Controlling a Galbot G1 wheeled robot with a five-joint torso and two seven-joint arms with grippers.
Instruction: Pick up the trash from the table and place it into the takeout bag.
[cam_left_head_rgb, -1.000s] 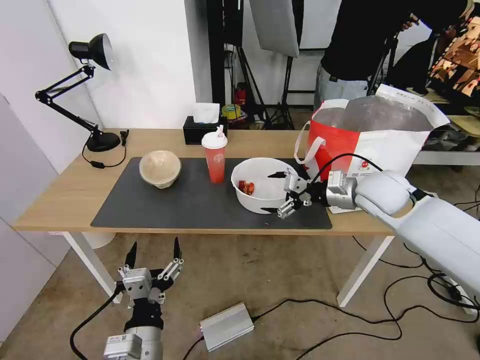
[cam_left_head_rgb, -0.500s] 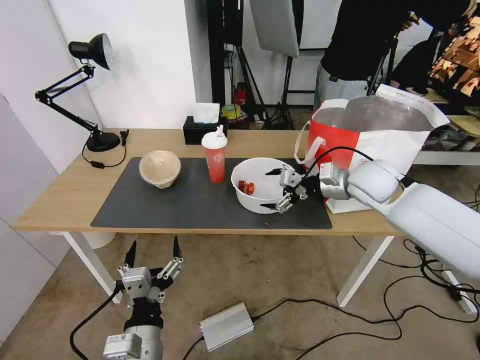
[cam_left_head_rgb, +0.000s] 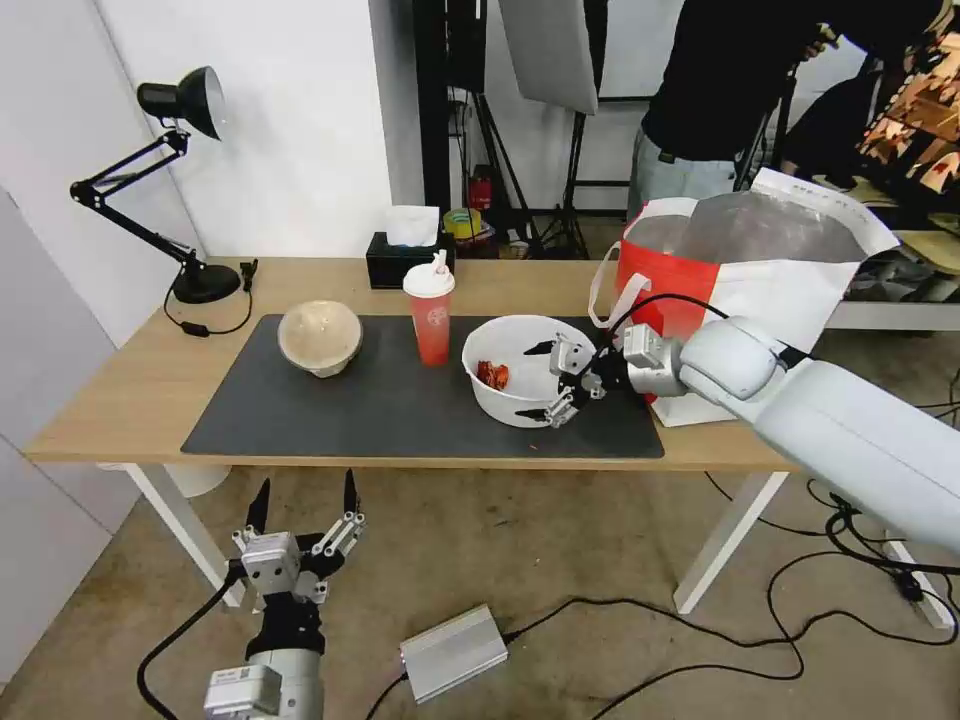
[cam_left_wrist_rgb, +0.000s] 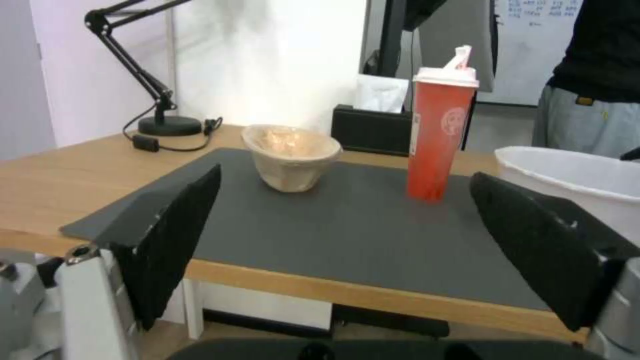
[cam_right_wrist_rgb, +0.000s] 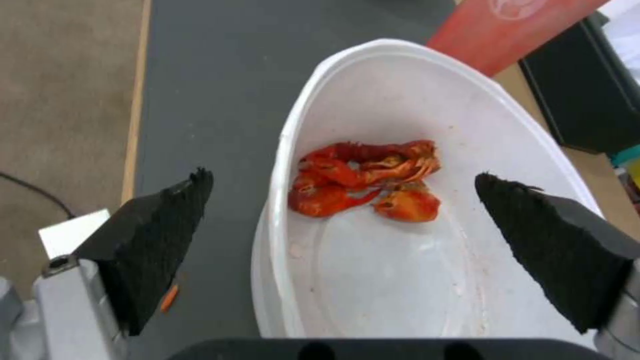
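Observation:
On the dark mat of the wooden table stand a beige bowl, a red cup with a white lid and a white bowl holding red scraps. My right gripper is open at the white bowl's right side. One finger hangs outside the rim over the mat, the other over the bowl. The red-and-white takeout bag stands open at the table's right end. My left gripper waits open below the table's front edge.
A black tissue box and a black desk lamp stand along the table's back. A silver box and cables lie on the floor under the table. A person stands behind the bag.
My right gripper has moved slightly left and down at the white bowl, its open fingers still reaching over the bowl's right rim. The left arm has barely moved.

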